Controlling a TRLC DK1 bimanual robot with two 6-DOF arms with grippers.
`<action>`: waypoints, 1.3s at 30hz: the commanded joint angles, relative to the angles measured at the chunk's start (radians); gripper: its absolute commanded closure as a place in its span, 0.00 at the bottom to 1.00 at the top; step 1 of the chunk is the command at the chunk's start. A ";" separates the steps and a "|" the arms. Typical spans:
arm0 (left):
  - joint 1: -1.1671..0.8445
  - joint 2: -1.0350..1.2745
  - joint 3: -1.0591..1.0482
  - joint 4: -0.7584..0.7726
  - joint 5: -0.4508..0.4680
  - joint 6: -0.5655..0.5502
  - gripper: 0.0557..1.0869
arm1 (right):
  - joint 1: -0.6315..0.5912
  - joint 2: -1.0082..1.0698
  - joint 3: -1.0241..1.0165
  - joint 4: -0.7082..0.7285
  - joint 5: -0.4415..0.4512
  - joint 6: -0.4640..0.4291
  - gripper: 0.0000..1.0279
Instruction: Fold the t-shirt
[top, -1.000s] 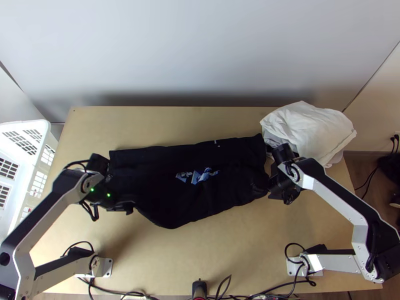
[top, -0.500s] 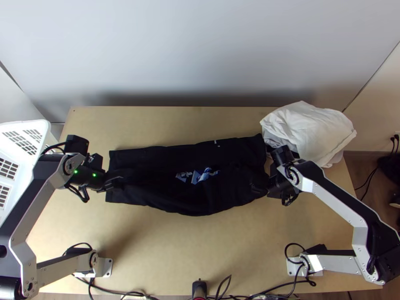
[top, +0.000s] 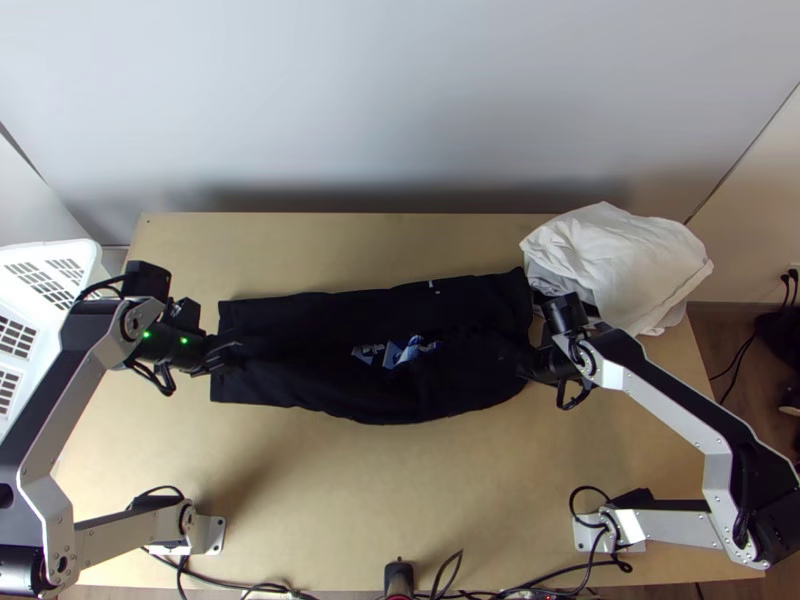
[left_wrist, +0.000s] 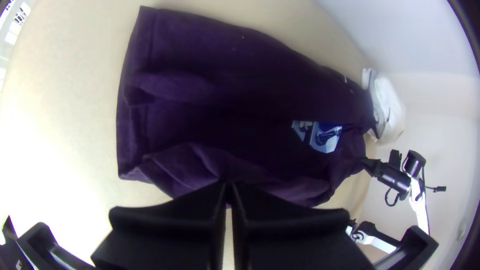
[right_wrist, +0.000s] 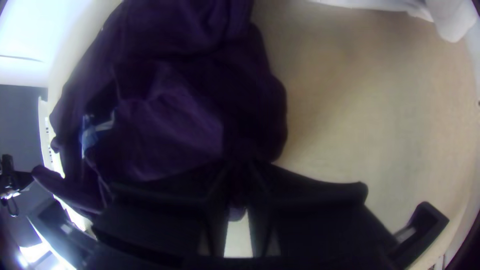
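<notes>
The dark t-shirt (top: 330, 340) lies in a long, wide strip across the table, its blue print facing up and its front edge sagging in a curve. At its left end my left gripper (top: 228, 355) pinches the cloth near the front edge; in the left wrist view the fingers of the left gripper (left_wrist: 229, 189) are together on a fold of the t-shirt (left_wrist: 200, 110). At the right end sits my right gripper (top: 532, 368). The right wrist view has the right gripper (right_wrist: 240, 172) closed on bunched fabric of the t-shirt (right_wrist: 175, 120), a bit poking out between its fingers.
A white cloth heap (top: 620, 255) lies at the table's back right corner, close to the right gripper. A white basket (top: 85, 300) stands at the left edge. Bare wood of the table (top: 400, 480) stretches in front of the t-shirt, with cables along the near edge.
My left gripper has moved left and toward the back with the cloth, and the sagging front edge has drawn up flatter. The right gripper has shifted slightly.
</notes>
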 joint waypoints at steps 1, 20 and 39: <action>0.041 0.008 0.039 0.000 0.016 -0.002 0.97 | -0.016 -0.011 0.004 0.026 0.045 0.008 0.97; 0.199 0.100 0.090 -0.006 0.054 0.032 0.97 | -0.052 -0.002 0.203 0.003 0.057 0.003 0.97; 0.239 0.151 0.082 0.054 0.054 -0.037 0.97 | 0.001 0.177 0.364 0.031 0.140 0.029 0.97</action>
